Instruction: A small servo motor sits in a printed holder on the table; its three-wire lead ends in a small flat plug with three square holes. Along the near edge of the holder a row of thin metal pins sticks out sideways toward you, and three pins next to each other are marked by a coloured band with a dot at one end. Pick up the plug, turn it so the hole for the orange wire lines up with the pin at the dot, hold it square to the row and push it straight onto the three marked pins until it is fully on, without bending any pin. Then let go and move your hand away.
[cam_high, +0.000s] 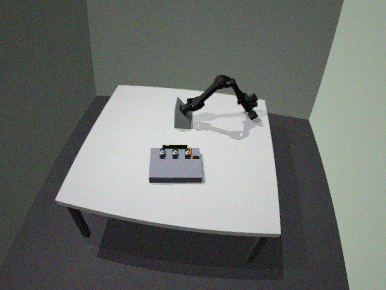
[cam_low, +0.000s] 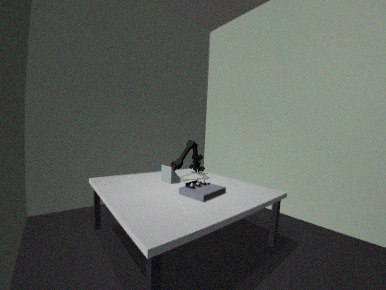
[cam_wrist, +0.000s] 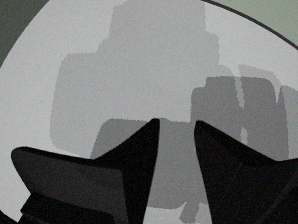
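Observation:
The grey holder block (cam_high: 175, 170) (cam_low: 202, 193) lies flat on the table. Along its far edge in the top view is a dark strip (cam_high: 175, 146), with three small round pale-topped parts beside it. A thin orange line (cam_high: 191, 151) runs near the strip's right end, next to a small dark piece (cam_high: 196, 157). Whether that piece is the plug is too small to tell, and the pins and coloured band cannot be made out. My gripper (cam_high: 254, 117) (cam_low: 201, 170) (cam_wrist: 177, 126) points down above the table's right side, well away from the holder. Its fingers stand partly apart, with nothing between them.
The white table (cam_high: 110, 150) (cam_low: 150, 215) carries a grey upright plate (cam_high: 181, 120) (cam_low: 168, 174) at the arm's base, behind the holder. The table's right edge is close to my gripper in the top view. The arm's shadow lies under the fingers in the wrist view.

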